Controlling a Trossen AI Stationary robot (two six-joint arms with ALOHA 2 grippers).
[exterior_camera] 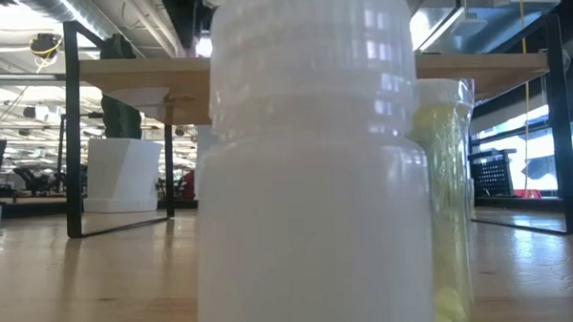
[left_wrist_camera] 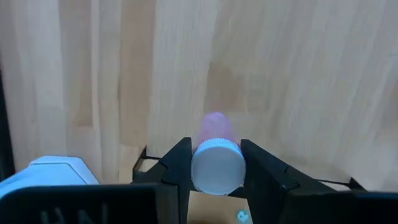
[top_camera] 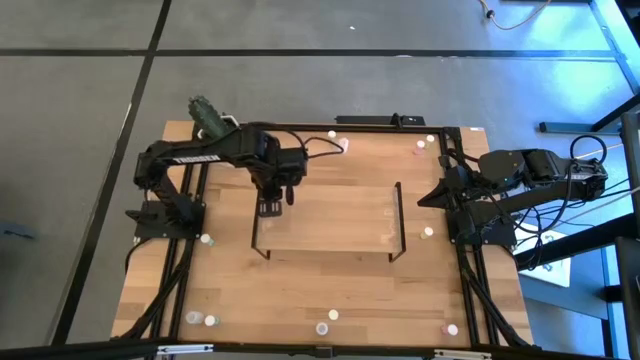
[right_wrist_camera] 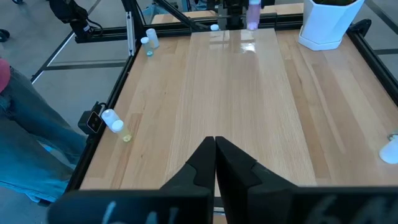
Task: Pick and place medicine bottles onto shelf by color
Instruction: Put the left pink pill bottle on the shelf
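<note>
The pink bottle (left_wrist_camera: pixel 215 163) sits clamped between the left gripper's (left_wrist_camera: pixel 215 171) two dark fingers (left_wrist_camera: pixel 177 163), white cap toward the wrist camera, so most of its body is hidden behind the cap and only a blurred pink tip shows beyond. Past that tip lies bare light wood; whether this is the shelf (top_camera: pixel 330 225) board or the tabletop (top_camera: pixel 300 290) is hard to say from that view. From above, the left gripper (top_camera: pixel 270 208) hangs over the shelf's left end, just by its thin black end frame, and the bottle itself cannot be made out there.

The low view is blocked in the middle by a white bottle (exterior_camera: pixel 311 179) standing right in front of the lens, with a pale green one (exterior_camera: pixel 446 203) just behind it; the shelf frame and the white cactus pot (exterior_camera: pixel 123 174) show past them.

The right gripper (right_wrist_camera: pixel 215 155) has its fingers pressed together on nothing, parked by the table's right edge, well apart from the shelf. Ahead of it the wood is open right across to the left gripper.

The shelf board beyond the left gripper looks free, with no bottles on it. Other bottles (top_camera: pixel 428 232) lie scattered along the table's edges: at the near edge (top_camera: pixel 322 327), the far edge (top_camera: pixel 332 134) and beside the right arm.
</note>
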